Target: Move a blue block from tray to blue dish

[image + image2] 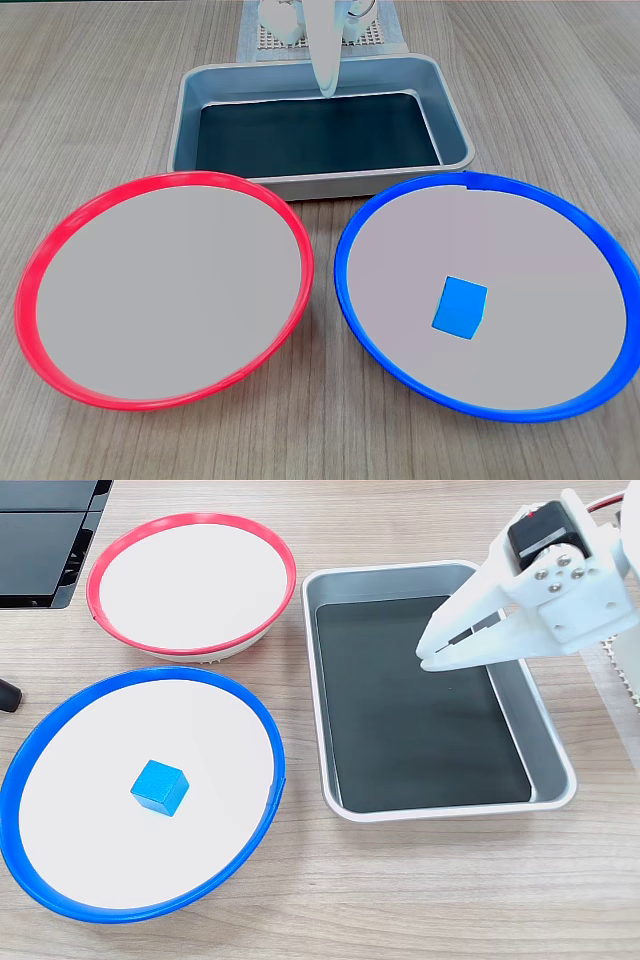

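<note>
The blue block (460, 307) (160, 786) lies inside the blue dish (343, 280) (150, 674), a little off the centre of its pale floor, with nothing touching it. The grey tray (300, 185) (440, 810) holds nothing on its dark floor. My white gripper (327, 90) (426, 658) hangs above the tray's far side in a fixed view, well away from the block. Its fingers meet at the tips and hold nothing.
A red-rimmed dish (25, 300) (190, 520) stands next to the blue one. The arm's base on a white mesh mat (290, 40) sits behind the tray. Black flat panels (40, 540) and a small dark object (8, 695) lie at the table's edge.
</note>
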